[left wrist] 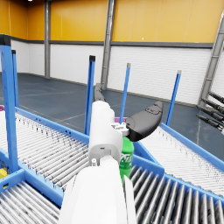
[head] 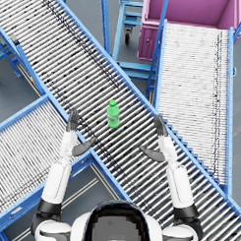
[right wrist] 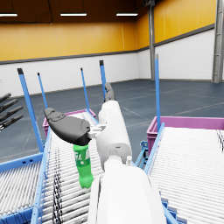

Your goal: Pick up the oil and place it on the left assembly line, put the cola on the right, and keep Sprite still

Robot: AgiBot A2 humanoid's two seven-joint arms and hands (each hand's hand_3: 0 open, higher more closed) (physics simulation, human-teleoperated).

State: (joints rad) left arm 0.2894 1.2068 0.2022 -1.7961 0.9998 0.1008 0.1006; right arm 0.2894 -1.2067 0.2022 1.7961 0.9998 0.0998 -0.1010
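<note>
A green Sprite bottle stands upright on the middle roller conveyor, between my two hands and a little beyond them. My left hand hovers open to the bottle's left, holding nothing. My right hand hovers open to the bottle's right, also holding nothing. In the left wrist view the Sprite bottle shows partly behind my forearm, below the left hand. In the right wrist view the Sprite bottle stands below the right hand. No oil or cola shows in any view.
A left roller conveyor lies lower at the left and a right roller conveyor runs along the right. A pink bin stands at the far end of the right one. Blue frame posts rise beside the lines.
</note>
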